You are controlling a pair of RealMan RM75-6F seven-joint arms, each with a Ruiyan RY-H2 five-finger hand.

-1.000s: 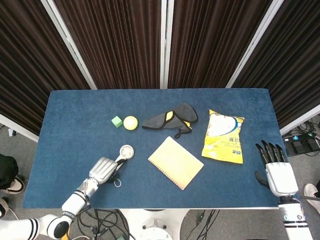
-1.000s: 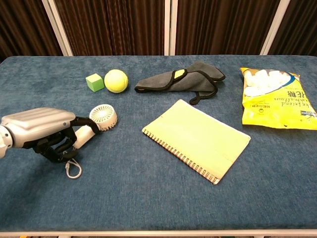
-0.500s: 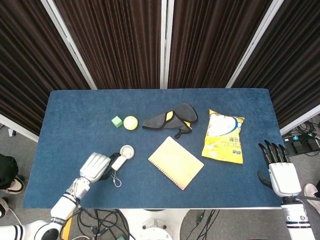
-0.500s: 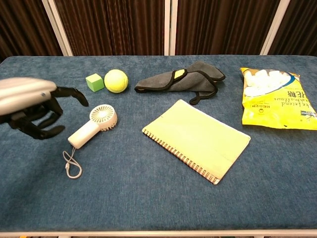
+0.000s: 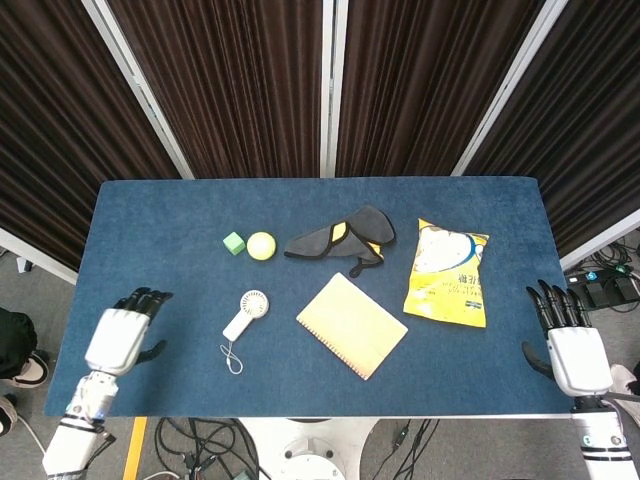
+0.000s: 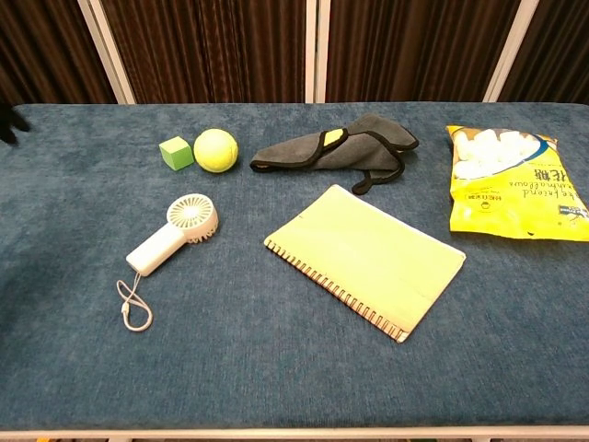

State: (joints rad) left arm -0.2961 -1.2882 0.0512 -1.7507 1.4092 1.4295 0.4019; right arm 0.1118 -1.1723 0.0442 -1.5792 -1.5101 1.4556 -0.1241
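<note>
The left hand (image 5: 122,335) is at the left edge of the blue cloth-covered table (image 5: 150,230), fingers spread, grasping nothing and touching nothing. The small white handheld fan (image 5: 245,313), the landmark for all positions below, lies flat well to the right of that hand, head pointing away from the robot, with its thin wrist loop (image 5: 231,358) trailing toward the near edge. In the chest view the fan (image 6: 175,233) rests unheld and only a dark fingertip of the left hand shows at the far left border.

Beyond the fan lie a green cube (image 5: 234,243) and a yellow tennis ball (image 5: 261,245), just beside each other. Right of the fan lies a pale yellow spiral-bound notebook (image 5: 351,325). Beyond and right of the fan lies a folded grey cloth with a yellow patch (image 5: 340,237). Further right lies a yellow snack bag (image 5: 449,272). Far right of the fan, at the table edge, the right hand (image 5: 572,352) is released, fingers extended and apart, holding nothing.
</note>
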